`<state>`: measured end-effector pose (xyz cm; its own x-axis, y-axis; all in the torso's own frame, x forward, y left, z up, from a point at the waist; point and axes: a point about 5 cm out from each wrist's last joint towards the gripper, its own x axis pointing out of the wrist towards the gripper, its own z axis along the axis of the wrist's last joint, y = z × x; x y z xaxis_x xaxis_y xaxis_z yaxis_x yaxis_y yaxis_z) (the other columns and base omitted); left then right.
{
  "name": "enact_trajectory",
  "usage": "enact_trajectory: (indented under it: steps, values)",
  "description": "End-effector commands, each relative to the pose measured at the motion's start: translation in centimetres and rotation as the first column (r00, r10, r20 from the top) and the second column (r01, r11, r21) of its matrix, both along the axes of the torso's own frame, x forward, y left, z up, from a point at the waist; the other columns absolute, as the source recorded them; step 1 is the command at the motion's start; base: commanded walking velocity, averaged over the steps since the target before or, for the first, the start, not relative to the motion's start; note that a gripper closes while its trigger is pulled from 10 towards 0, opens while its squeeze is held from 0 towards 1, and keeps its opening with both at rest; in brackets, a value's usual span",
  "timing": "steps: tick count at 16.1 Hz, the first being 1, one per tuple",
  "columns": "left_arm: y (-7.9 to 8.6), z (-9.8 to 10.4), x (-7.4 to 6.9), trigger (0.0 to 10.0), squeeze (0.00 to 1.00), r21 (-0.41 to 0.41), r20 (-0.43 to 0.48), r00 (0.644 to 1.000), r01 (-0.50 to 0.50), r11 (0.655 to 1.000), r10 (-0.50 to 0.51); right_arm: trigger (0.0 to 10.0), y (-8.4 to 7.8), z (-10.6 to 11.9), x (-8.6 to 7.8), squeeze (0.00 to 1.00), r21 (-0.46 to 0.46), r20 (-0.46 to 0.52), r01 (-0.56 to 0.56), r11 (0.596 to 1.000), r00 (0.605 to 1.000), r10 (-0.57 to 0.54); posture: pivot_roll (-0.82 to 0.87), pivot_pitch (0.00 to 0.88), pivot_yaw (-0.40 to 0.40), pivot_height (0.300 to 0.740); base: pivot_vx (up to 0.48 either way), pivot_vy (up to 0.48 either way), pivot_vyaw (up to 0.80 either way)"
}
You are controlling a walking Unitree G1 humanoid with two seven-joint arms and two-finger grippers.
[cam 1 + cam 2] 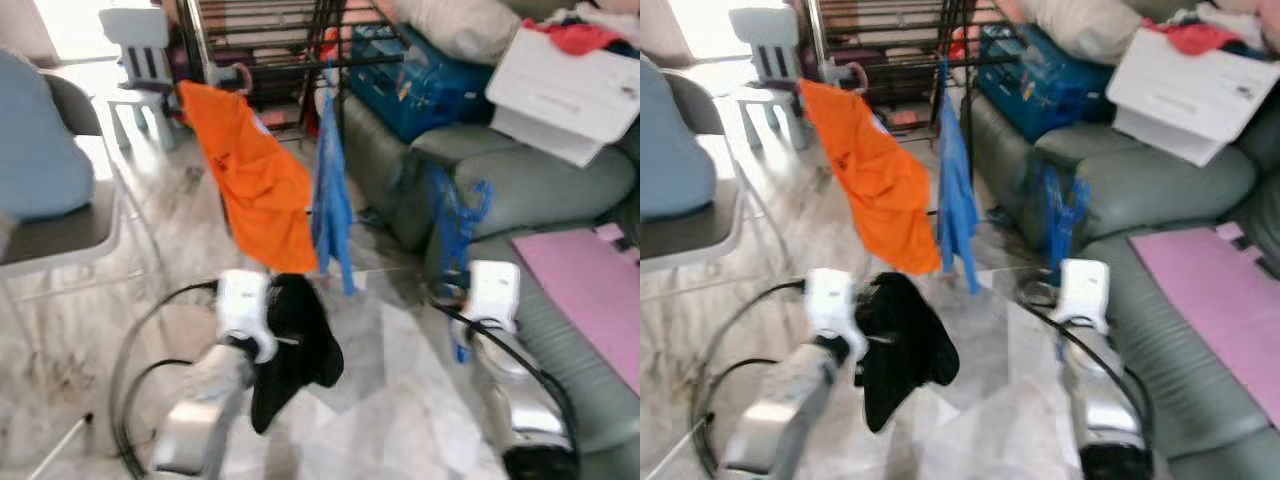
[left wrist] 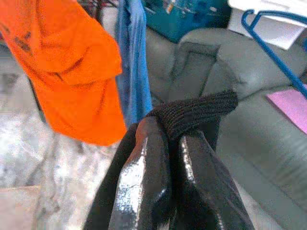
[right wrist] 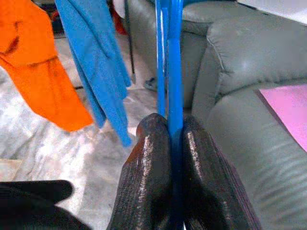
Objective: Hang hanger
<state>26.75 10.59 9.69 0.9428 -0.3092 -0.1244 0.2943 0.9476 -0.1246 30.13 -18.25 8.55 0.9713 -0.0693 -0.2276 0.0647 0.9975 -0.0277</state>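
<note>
Left gripper [image 2: 165,139] was clamped on a black garment [image 1: 295,345], which hung limp beside the left arm, low over the marble floor [image 1: 400,400]. Right gripper [image 3: 175,132] was pinched tight on the blue hanger [image 3: 169,57], held upright in front of the grey-green sofa [image 1: 520,180]. Ahead, an orange shirt [image 1: 255,175] and a blue cloth [image 1: 332,200] hung from the dark drying rack [image 1: 300,50], probably on its front rail; head views were blurred.
</note>
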Motion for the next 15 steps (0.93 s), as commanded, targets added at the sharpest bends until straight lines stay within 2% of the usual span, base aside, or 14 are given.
enact_trajectory:
  steps: [1,3,6,10,15]
  values:
    - [-0.78,1.01,0.07,10.0,0.0,-0.029,0.046,0.999,0.009,1.0,-0.007,10.0,-0.67,0.1,0.04,0.0,-0.012,0.001,0.016,1.0,1.0,-0.016,-0.09,0.041,-0.025,0.74,0.0,0.0,0.0]
    - [-0.57,0.72,0.29,10.0,0.0,-0.004,0.017,0.999,-0.044,0.999,0.044,10.0,-0.7,0.01,0.01,0.0,-0.01,-0.004,0.017,1.0,1.0,-0.017,-0.1,0.044,-0.024,0.74,0.0,0.0,0.0]
    - [-0.63,0.69,0.24,10.0,0.0,-0.031,0.004,0.999,-0.037,0.999,0.037,10.0,-0.45,-0.18,-0.11,0.0,-0.005,-0.012,0.012,1.0,1.0,-0.012,-0.09,0.047,-0.023,0.74,0.0,0.0,0.0]
    - [-0.65,0.71,0.26,10.0,0.0,-0.021,0.004,0.999,-0.039,0.999,0.039,10.0,-0.5,-0.16,-0.08,0.0,-0.001,-0.011,0.015,1.0,1.0,-0.015,-0.09,0.05,-0.021,0.74,0.0,0.0,0.0]
    - [-0.81,0.65,0.26,10.0,0.0,-0.024,-0.01,1.0,-0.029,0.999,0.029,10.0,-0.45,-0.19,-0.09,0.0,0.003,-0.012,0.02,1.0,1.0,-0.02,-0.09,0.052,-0.019,0.74,-0.285,0.0,0.0]
